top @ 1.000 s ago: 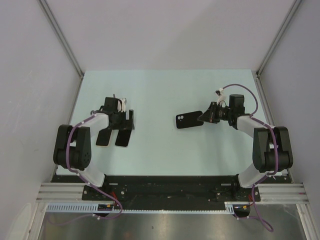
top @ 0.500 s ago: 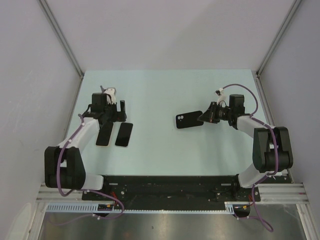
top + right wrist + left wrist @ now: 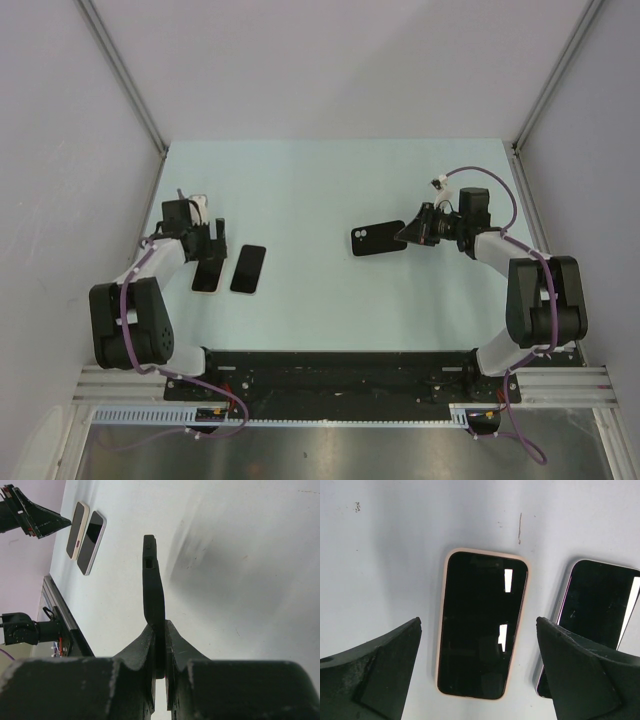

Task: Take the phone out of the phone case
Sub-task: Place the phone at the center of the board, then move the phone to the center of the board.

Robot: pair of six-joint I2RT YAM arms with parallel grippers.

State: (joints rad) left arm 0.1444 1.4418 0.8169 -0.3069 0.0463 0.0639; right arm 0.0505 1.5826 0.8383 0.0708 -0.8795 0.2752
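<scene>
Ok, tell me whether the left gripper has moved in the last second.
Yes. The left gripper shifted left, from above both phones to above the pink-cased phone alone.

You'll see both screens are glossy black glass catching lamp glints. The cream-rimmed phone [image 3: 482, 630] has a smooth, matt rim; the second phone [image 3: 597, 610] has a shinier pale edge. The table [image 3: 380, 555] is matt and faintly scuffed. The fingers [image 3: 375, 675] of the left gripper [image 3: 478, 621] are grainy matt black plastic. The black case [image 3: 152, 585] looks smooth and matt.

Right claw [image 3: 159, 636] pinches the black phone case [image 3: 151, 580] edge-on
</scene>
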